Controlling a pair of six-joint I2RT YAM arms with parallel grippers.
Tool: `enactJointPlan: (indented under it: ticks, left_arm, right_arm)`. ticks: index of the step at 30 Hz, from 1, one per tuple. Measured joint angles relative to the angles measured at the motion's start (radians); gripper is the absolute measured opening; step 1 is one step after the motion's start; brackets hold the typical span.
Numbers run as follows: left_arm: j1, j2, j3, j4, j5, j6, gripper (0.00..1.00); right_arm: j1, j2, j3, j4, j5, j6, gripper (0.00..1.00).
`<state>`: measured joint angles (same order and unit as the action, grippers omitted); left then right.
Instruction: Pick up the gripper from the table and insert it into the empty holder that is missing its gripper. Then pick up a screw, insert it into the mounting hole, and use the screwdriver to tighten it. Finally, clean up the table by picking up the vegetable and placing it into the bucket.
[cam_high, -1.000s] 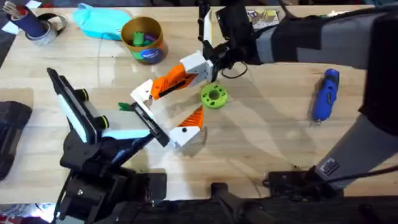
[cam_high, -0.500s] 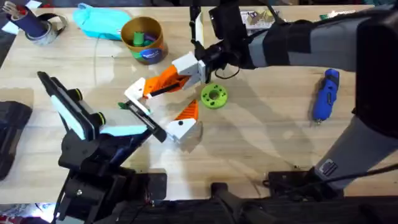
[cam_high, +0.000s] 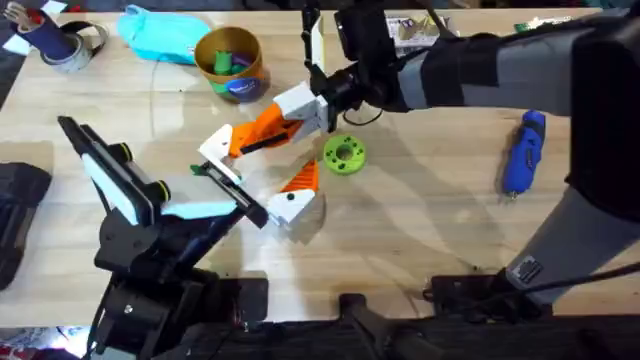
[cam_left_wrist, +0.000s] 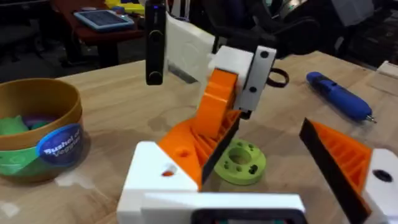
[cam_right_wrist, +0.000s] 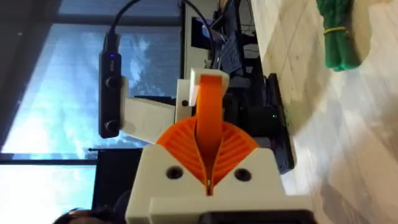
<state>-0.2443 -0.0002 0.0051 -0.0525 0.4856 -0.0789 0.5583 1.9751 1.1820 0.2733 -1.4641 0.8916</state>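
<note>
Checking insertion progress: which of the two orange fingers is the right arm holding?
The upper gripper, its orange part clamped in the right gripper; the other orange finger sits fixed on the jaw bar.

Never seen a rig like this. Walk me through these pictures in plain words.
Two robot arms work at a wooden table. One picture looks down from above; the other two come from a camera on each arm's wrist. The right gripper reaches in from the right, holding the gripper, an orange finger on a white block, its white base at the holder. The black jaw bar is part of the left gripper. Also on the table: a green ring, the screwdriver and the bucket.
</note>
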Motion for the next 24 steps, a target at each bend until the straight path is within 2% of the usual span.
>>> enactJointPlan:
  ticks: [14,24]
  left_arm:
    - [0.000,0.000,0.000,0.001,0.102,0.012,0.994]
    - [0.000,0.000,0.000,0.001,0.123,0.019,0.994]
  right_arm:
    - [-0.018,0.010,0.000,-0.012,-0.056,-0.007,0.009]
    - [-0.018,0.010,-0.001,-0.013,-0.060,-0.036,0.009]
